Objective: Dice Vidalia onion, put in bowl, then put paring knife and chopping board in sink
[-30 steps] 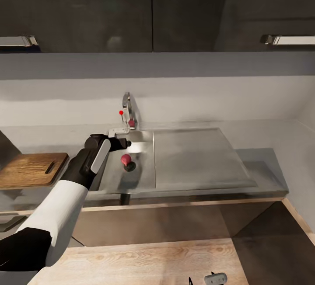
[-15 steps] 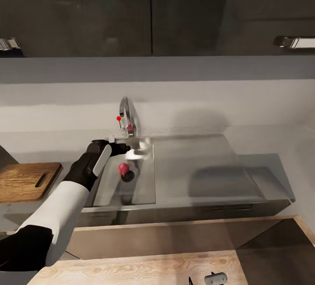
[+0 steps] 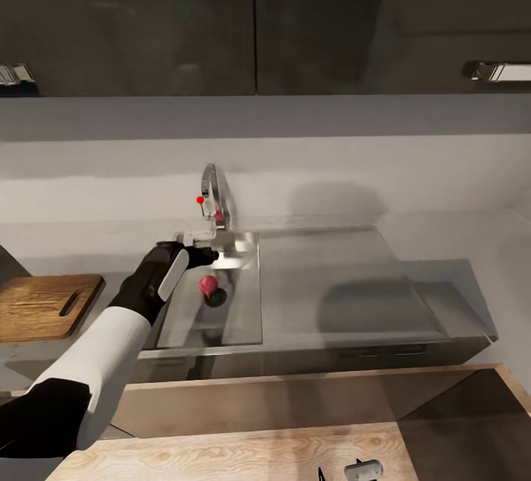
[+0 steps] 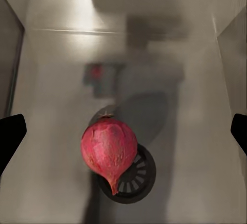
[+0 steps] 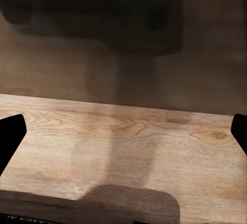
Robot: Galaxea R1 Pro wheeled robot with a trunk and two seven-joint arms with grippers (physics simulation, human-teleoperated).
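L gripper (image 4: 123, 131) hangs over sink (image 3: 243, 319), fingers (image 4: 11, 136) spread wide w/ Vidalia onion (image 4: 109, 149) between them, untouched, resting on drain. Chopping board (image 3: 44, 305) on bench, well apart. R gripper (image 5: 123, 131) fingers spread, over wood floor.

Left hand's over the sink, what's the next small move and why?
Probably lower the left hand straight down around the onion. Its fingers are spread wide, the onion lies between them on the sink drain, not yet touched.
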